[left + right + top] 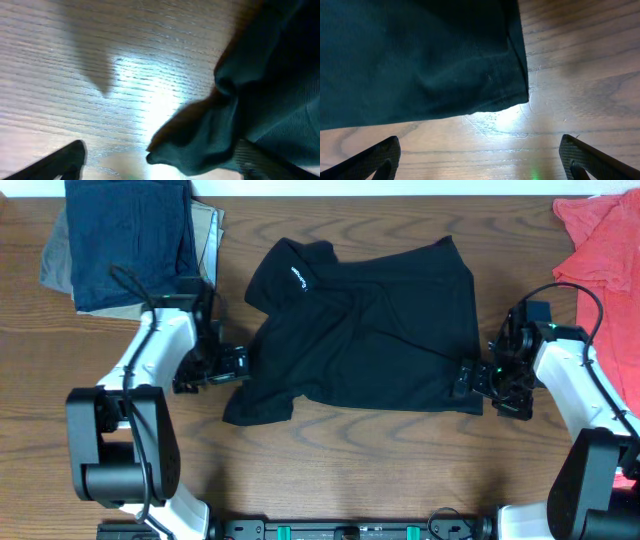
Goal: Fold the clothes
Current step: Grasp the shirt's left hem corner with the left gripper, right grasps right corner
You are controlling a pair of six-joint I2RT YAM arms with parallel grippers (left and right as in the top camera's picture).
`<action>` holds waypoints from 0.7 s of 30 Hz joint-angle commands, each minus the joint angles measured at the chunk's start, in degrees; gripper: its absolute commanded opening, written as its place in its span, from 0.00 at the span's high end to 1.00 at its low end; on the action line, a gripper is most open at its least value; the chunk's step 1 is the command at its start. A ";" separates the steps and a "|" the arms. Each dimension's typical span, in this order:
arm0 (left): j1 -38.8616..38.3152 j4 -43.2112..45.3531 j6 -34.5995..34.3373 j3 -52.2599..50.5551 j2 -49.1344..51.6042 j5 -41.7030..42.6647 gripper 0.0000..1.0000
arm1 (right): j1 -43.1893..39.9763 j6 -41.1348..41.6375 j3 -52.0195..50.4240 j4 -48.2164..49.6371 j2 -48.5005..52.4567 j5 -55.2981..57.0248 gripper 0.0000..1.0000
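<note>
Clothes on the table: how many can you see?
4. A black shirt lies in the middle, a red T-shirt at the right edge, and a navy garment is stacked on a khaki garment at top left. More could hide in that stack.

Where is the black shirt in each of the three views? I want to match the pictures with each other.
Overhead: the black shirt lies in the middle of the picture, collar toward the upper left.
Left wrist: a bunched edge of the shirt fills the right side, reaching to the lower centre.
Right wrist: the shirt covers the upper left; its corner ends right of centre.
Shared landmark: the wooden table, its grain showing beside the shirt.
</note>
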 commanded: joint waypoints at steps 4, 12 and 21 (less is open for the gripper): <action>0.79 -2.40 3.87 -3.04 0.20 3.67 0.23 | 0.20 0.98 -0.15 0.28 -0.26 0.81 0.01; 5.31 3.26 3.21 -11.45 0.20 2.47 0.23 | 0.20 1.81 -0.15 0.87 -0.26 0.81 0.01; 6.69 5.73 3.28 -13.62 0.20 4.02 0.28 | 0.20 2.47 -0.15 2.38 -0.26 0.79 0.01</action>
